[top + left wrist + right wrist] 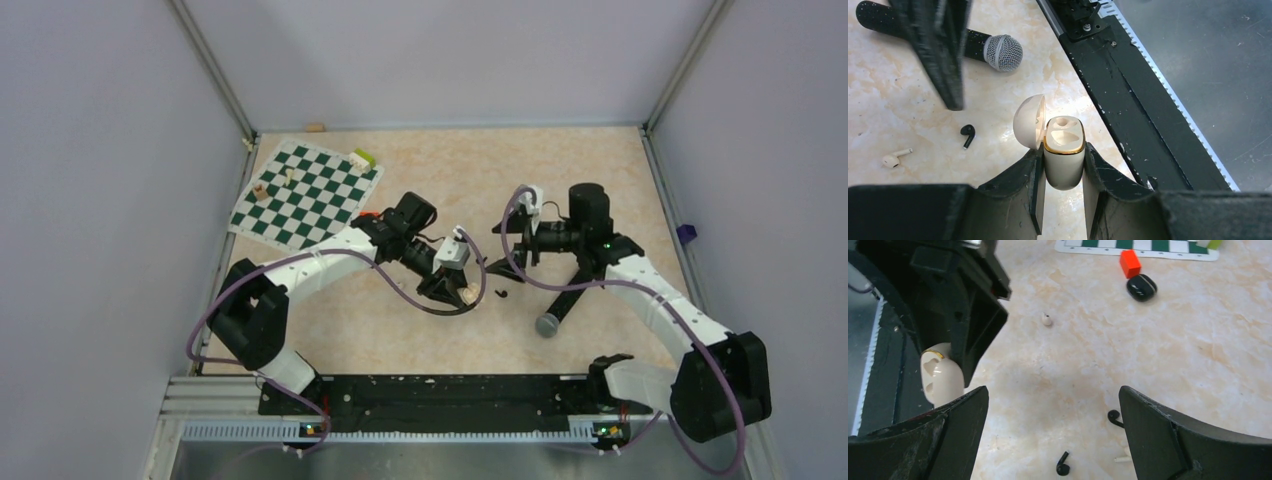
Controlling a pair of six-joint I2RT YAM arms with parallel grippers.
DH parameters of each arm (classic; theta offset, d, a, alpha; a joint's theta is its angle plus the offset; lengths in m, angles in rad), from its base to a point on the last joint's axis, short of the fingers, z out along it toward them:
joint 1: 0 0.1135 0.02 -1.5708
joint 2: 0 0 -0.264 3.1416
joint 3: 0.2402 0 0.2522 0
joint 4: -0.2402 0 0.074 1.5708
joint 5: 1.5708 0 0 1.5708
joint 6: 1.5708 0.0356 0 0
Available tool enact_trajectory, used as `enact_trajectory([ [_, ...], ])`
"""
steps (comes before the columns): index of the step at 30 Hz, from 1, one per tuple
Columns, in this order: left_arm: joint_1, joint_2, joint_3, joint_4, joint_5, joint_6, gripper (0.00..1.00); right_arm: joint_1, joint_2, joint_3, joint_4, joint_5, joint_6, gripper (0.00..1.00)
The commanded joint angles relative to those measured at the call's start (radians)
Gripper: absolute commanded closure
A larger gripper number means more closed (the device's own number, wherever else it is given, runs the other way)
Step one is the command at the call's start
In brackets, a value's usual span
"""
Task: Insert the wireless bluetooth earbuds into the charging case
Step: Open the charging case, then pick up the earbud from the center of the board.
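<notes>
Right end effector [1053, 390] is standing wide open and empty, hovering over two black earbuds [1063, 465] on the tabletop [1198, 350]. One is lying between its fingers, stem pointing forward; the other is just beside one finger. Left end effector [1064, 149] is clamping an open, empty cream-white charging case [1063, 167] close alongside. The closed black case [1141, 287] is lying well ahead.

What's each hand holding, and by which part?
Left hand clamps the open cream-white case by the sides of its lower body. Right hand is open, holding nothing.
</notes>
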Motion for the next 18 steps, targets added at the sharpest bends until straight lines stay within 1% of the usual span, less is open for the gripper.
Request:
enact_trajectory([
  [1,0.0,-0.016,0.004,0.014,0.028,0.026,1.0,-0.063,0.043,0.073,0.007,0.088,0.094,0.01],
  [3,0.001,-0.02,0.004,0.018,0.024,0.023,1.0,-0.09,0.108,0.088,0.012,0.177,0.159,0.03],
  [7,0.0,-0.026,-0.009,0.056,0.038,-0.024,1.0,-0.117,0.262,0.134,-0.049,0.271,0.179,0.14],
  [10,0.003,-0.042,-0.041,0.102,0.039,-0.045,1.0,-0.118,0.332,0.147,-0.055,0.359,0.196,0.2],
  [11,0.005,-0.047,-0.047,0.107,0.037,-0.045,1.0,-0.117,0.347,0.15,-0.056,0.391,0.196,0.23],
  [13,0.006,-0.05,-0.05,0.107,0.035,-0.043,1.0,-0.119,0.371,0.152,-0.052,0.446,0.193,0.3],
  [15,0.006,-0.051,-0.052,0.106,0.038,-0.039,1.0,-0.116,0.404,0.175,-0.073,0.453,0.166,0.34],
  [18,0.007,-0.044,-0.047,0.1,0.048,-0.039,1.0,-0.088,0.474,0.248,-0.185,0.481,0.084,0.4],
])
